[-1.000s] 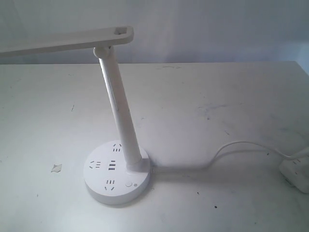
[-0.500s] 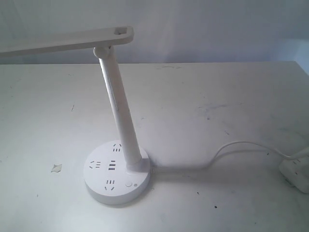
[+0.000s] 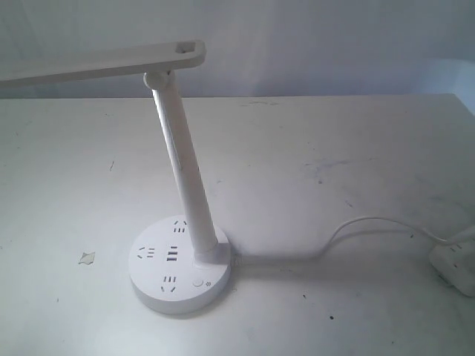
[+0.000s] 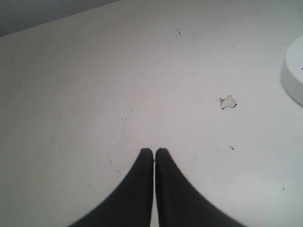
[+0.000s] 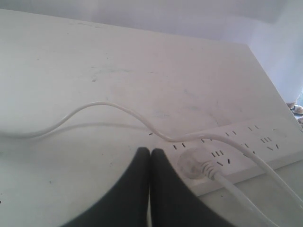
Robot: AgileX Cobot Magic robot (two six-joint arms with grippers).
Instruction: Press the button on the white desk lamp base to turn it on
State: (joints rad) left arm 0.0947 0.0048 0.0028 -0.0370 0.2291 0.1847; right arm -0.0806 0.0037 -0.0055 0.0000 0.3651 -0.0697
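Note:
The white desk lamp (image 3: 184, 174) stands at the front left of the table, its column leaning and its flat bar head reaching left. Its round base (image 3: 178, 265) shows dark socket slots and USB ports. The small round button (image 3: 197, 282) sits on the base's front, just in front of the column's foot. Neither gripper appears in the exterior view. My left gripper (image 4: 154, 151) is shut and empty over bare table, with the base's edge (image 4: 293, 71) off to one side. My right gripper (image 5: 150, 151) is shut and empty beside a plug (image 5: 191, 165).
A white power strip (image 5: 246, 149) lies at the table's right edge (image 3: 454, 265), with the lamp's white cord (image 3: 349, 226) running from it to the base. A small chip in the tabletop (image 3: 87, 258) lies left of the base.

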